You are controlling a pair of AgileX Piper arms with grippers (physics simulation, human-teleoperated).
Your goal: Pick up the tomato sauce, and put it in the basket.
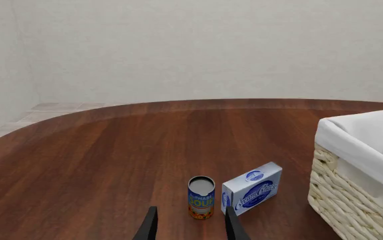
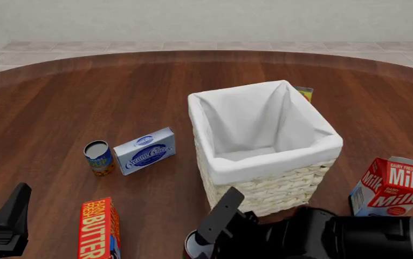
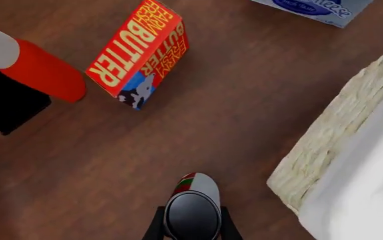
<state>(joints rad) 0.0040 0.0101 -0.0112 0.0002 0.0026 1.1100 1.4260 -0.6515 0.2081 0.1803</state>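
Observation:
In the right wrist view the tomato sauce, a small can with a red label and dark top, sits between the fingers of my right gripper, which press against both its sides. From the front only a sliver of the tomato sauce shows at the bottom edge, under my right gripper. The basket, cream wicker with white lining, stands just beyond and to the right; its wall is close beside the can. My left gripper is open and empty at the front left.
A blue-and-orange can and a cream cheese box stand left of the basket, ahead of my left gripper. A butter box lies between the two grippers. A milk carton stands at the right. A small yellow-green item peeks from behind the basket.

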